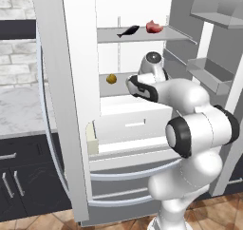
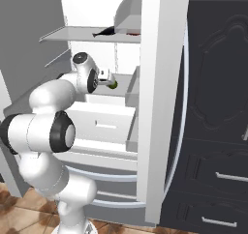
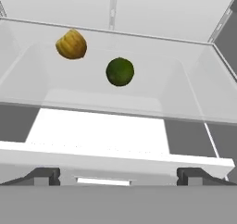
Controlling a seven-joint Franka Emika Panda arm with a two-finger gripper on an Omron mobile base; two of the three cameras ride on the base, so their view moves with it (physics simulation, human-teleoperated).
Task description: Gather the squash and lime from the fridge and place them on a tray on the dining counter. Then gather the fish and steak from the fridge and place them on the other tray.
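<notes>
The fridge [image 1: 71, 105] is standing with both doors swung wide, its shelves and white drawers showing. The white arm [image 1: 190, 124] is reaching into it at the level of the middle glass shelf [image 3: 115, 98]. On the top shelf [image 1: 142, 34] the dark fish [image 1: 128, 31] is lying just beside the red steak [image 1: 154, 27]. On the middle shelf the yellow squash [image 3: 71, 44] is sitting near the lime [image 3: 120, 71], apart from it. The tool [image 3: 118, 174] is hanging released, its tips spread wide, short of the lime and grasping nothing.
</notes>
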